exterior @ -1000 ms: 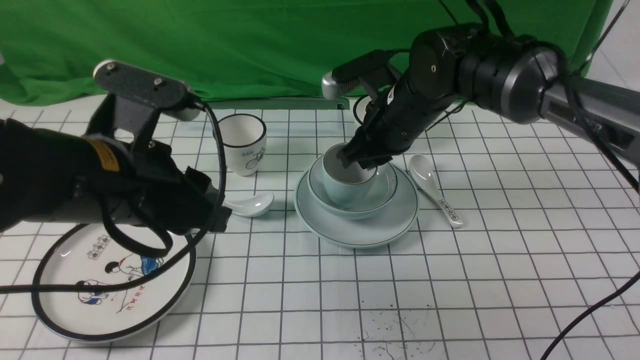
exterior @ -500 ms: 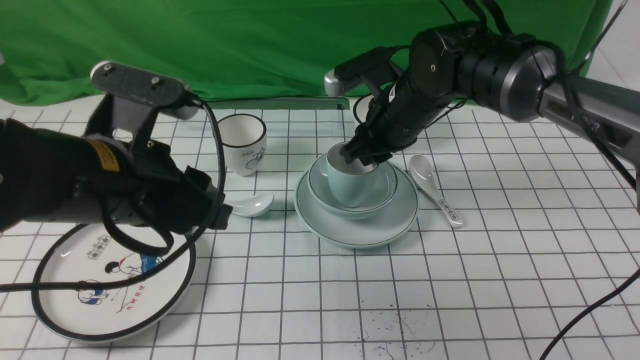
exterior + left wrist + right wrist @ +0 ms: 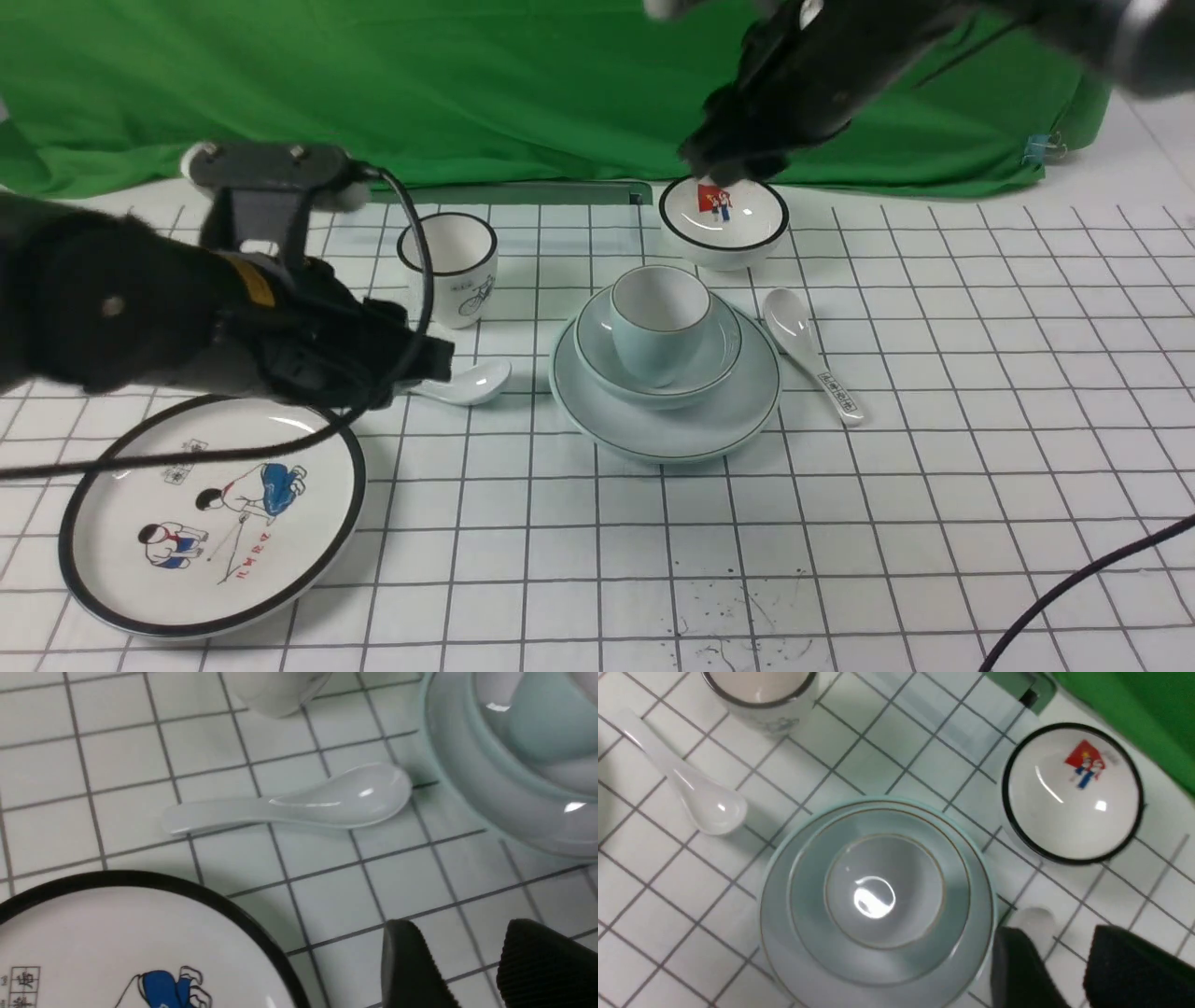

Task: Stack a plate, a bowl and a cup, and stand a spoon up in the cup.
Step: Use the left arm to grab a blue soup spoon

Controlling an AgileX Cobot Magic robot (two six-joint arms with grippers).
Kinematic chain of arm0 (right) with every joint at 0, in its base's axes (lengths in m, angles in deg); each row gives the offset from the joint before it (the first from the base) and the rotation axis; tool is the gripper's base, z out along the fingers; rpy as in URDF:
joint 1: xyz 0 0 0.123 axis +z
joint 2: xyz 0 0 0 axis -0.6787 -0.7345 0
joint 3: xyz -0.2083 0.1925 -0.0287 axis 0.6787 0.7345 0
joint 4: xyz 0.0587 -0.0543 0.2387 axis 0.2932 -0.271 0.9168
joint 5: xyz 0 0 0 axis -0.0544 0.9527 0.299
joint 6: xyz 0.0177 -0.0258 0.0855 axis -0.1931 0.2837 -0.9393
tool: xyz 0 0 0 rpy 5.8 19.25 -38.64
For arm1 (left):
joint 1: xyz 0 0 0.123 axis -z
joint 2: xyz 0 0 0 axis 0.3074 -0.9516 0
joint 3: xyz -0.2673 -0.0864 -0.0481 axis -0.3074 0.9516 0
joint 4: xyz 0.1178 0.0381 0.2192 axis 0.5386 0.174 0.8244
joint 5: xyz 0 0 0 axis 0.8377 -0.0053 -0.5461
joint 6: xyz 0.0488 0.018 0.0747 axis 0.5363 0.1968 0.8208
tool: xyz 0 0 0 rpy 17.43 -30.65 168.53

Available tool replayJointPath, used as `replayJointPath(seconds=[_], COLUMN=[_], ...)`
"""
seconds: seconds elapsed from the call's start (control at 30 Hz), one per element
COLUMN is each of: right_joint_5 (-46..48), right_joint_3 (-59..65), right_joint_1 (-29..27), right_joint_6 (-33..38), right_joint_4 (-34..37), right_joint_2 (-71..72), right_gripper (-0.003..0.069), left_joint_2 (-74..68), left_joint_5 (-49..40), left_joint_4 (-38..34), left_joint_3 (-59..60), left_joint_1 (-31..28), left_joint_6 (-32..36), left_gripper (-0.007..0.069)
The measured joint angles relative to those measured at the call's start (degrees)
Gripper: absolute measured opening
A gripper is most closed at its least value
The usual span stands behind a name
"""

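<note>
The pale blue cup (image 3: 655,336) stands upright in the plain bowl (image 3: 724,347), which sits on the plain plate (image 3: 672,434). The stack also shows in the right wrist view, with the cup (image 3: 882,891) in the middle. The plain white spoon (image 3: 470,383) lies on the table left of the plate, handle pointing left. My left gripper (image 3: 425,362) is well above the table near the spoon's handle; in the left wrist view (image 3: 460,938) it is open and empty, with the spoon (image 3: 303,805) ahead of it. My right gripper (image 3: 733,163) is raised behind the stack, open and empty (image 3: 1059,942).
A white cup with a bicycle drawing (image 3: 450,269) stands back left of the stack. A black-rimmed bowl with a red picture (image 3: 724,219) is behind the stack. A printed spoon (image 3: 810,355) lies right of the plate. A large cartoon plate (image 3: 210,523) lies front left.
My right gripper let go of the cup and rose up and back; the cup now stands free in the bowl. My left arm moved a little right, towards the plain spoon.
</note>
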Motion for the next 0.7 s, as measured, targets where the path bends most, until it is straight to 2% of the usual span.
replayJointPath(seconds=[0.2,0.47,0.57,0.63,0.7], right_joint_5=[2.31,-5.91,-6.64,-8.1,-9.27], right_joint_3=[8.64,34.09,42.95,48.02,49.72], right_joint_1=[0.0,0.0,0.0,0.0,0.0], right_joint_6=[-0.85,-1.02,-0.95,-0.89,-0.89], right_joint_4=[-0.64,-0.69,-0.73,-0.76,-0.76], right_joint_2=[8.95,21.86,26.17,28.88,29.7], right_gripper=[0.0214,0.0206,0.0113,0.0039,0.0021], left_joint_2=[-11.5,-23.87,-28.43,-30.85,-31.36], left_joint_5=[-7.25,-12.48,-13.2,-13.81,-13.72], left_joint_4=[-0.2,-0.96,4.42,8.17,8.84], left_joint_3=[-10.06,-23.29,-27.82,-29.61,-29.83], left_joint_1=[-2.17,-2.88,-2.93,-3.03,-3.16], left_joint_6=[1.76,6.12,6.69,6.28,6.14], left_gripper=[0.0241,0.0241,0.021,0.0141,0.0105])
